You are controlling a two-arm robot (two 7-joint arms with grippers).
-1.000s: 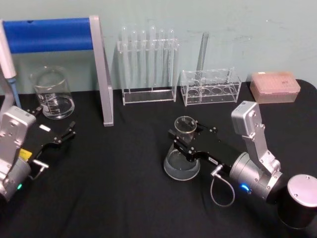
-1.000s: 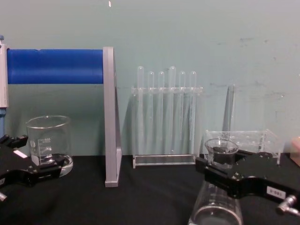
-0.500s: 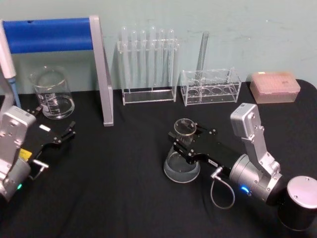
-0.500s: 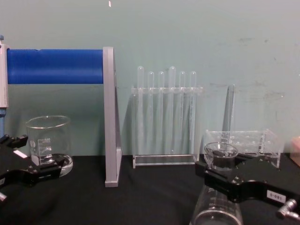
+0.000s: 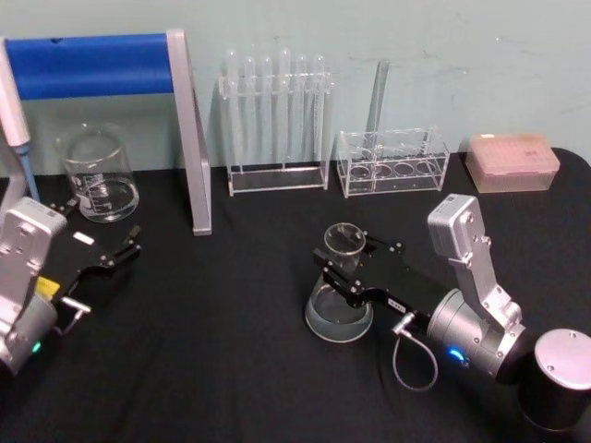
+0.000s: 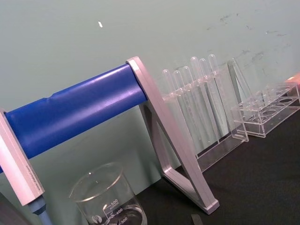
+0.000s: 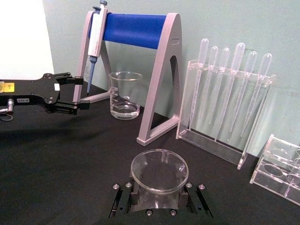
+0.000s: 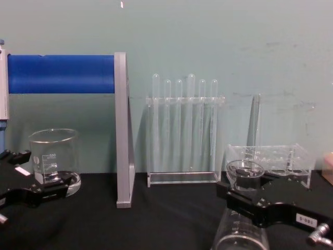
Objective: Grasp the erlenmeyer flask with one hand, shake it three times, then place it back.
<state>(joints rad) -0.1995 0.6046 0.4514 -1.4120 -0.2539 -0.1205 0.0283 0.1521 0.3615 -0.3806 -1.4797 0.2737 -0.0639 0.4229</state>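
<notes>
Clear erlenmeyer flask point(image 5: 339, 291), no visible contents, upright on black table point(image 5: 231, 351), right of centre; neck and flared rim pointing straight up, wide base down. Right gripper point(image 5: 343, 263) pinching the neck, jaws on either side. Beaker point(image 5: 97, 173) far left, near left gripper point(image 5: 125, 247), jaws spread. Test tube rack point(image 5: 275, 120) and low clear rack point(image 5: 393, 161) at the rear. Blue-barred stand point(image 5: 138, 101) and pipette point(image 7: 93, 33) before teal wall.

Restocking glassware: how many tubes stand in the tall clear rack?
6, side by side in the tall rack against the back wall, right of the blue-barred stand. One more long tube leans in the low rack farther right.
</notes>
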